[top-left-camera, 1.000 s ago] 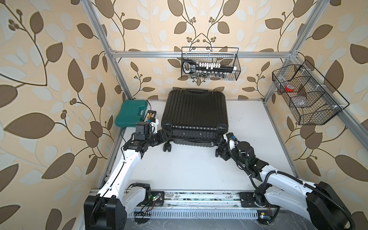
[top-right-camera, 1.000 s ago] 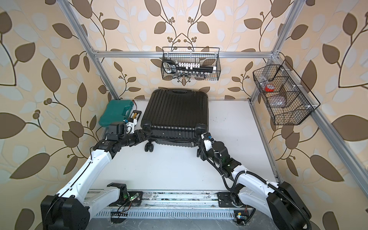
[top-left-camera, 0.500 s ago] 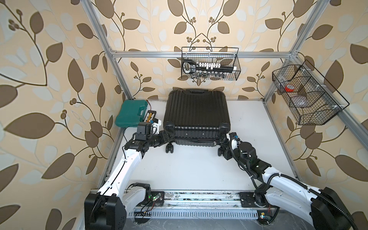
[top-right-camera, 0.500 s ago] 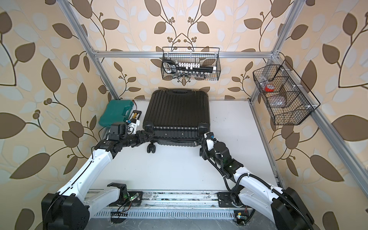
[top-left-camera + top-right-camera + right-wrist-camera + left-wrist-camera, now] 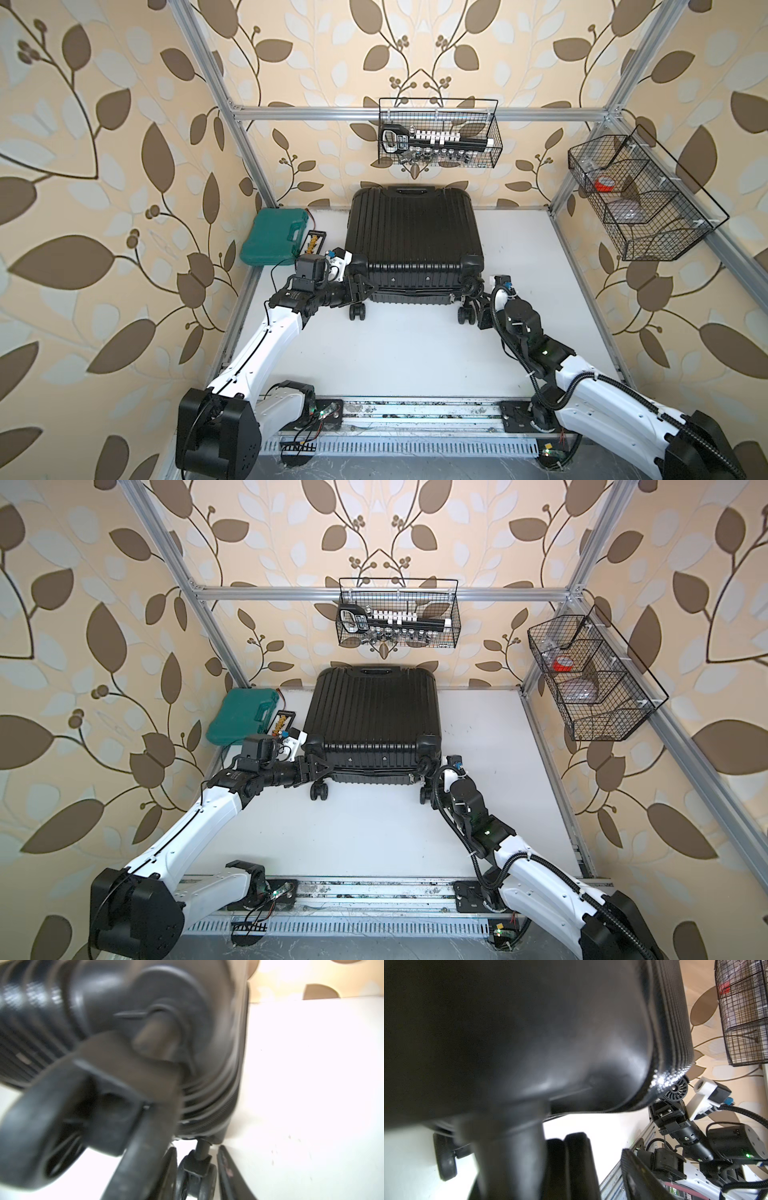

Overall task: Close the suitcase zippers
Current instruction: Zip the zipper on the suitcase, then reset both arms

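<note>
The black ribbed suitcase point(image 5: 413, 237) point(image 5: 372, 712) lies flat at the back of the white table, casters toward the front. Its zipper track point(image 5: 239, 1084) point(image 5: 675, 1022) runs round the seam; I cannot make out any pull tabs. My left gripper point(image 5: 365, 289) point(image 5: 322, 766) point(image 5: 581, 1167) sits at the front left corner, open, with a double caster point(image 5: 566, 1167) beside its one visible finger point(image 5: 643, 1178). My right gripper point(image 5: 471, 309) point(image 5: 428, 779) point(image 5: 196, 1159) is at the front right corner. It is open, with its fingers either side of a caster point(image 5: 195, 1169).
A teal tool case point(image 5: 274, 237) and a small bit holder point(image 5: 314, 243) lie left of the suitcase. Wire baskets hang on the back wall point(image 5: 438, 133) and the right wall point(image 5: 640, 199). The arm rail point(image 5: 415, 411) runs along the table's front edge.
Both grippers have opened wider at the suitcase's front corners. The suitcase has shifted slightly to the right.
</note>
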Controlling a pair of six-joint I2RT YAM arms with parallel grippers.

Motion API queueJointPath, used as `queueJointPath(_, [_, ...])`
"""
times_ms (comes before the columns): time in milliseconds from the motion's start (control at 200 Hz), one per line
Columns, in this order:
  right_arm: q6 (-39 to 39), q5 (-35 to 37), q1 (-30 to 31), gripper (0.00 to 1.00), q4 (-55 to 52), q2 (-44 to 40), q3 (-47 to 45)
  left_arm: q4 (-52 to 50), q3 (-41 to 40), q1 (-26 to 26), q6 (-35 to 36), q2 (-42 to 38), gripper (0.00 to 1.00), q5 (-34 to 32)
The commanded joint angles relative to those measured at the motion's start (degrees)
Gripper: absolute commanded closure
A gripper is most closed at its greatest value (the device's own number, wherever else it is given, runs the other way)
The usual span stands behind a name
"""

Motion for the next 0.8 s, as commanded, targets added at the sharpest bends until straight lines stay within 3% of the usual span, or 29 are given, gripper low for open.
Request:
queueJointPath(0, [5.45, 7.81, 0.11, 0.61, -3.87, -2.80, -0.16, -2.18, 3.40, -0.23, 4.35, -1.33, 0.25, -2.77])
queueJointPath(340, [12.13, 21.61, 0.08, 0.47, -9.50, -8.97, -0.58, -6.14, 7.69, -0.14, 11.16, -7.65, 0.21, -20.14])
queueJointPath(355, [12.03, 22.14, 0.09, 0.47, -9.59, -9.01, -0.50, -5.94, 7.86, -0.25, 11.12, -8.00, 0.20, -21.31])
queueJointPath(365, [11.94, 22.40, 0.14, 0.46, -9.58, -9.08, -0.42, -5.78, 7.88, -0.22, 11.03, -8.31, 0.14, -22.01])
queueJointPath(375, [11.85, 22.82, 0.09, 0.46, -9.55, -9.07, -0.37, -5.66, 7.89, -0.17, 10.85, -8.52, 0.05, -23.02])
queueJointPath(395, [11.70, 23.55, 0.04, 0.45, -9.58, -9.05, -0.28, -5.45, 7.97, -0.17, 10.31, -9.05, 0.01, -25.00])
queueJointPath(795, [4.57, 33.92, -0.99, 0.38, -2.86, -6.02, 0.80, -1.65, 5.48, -0.12, -2.82, -10.69, 0.01, -66.31])
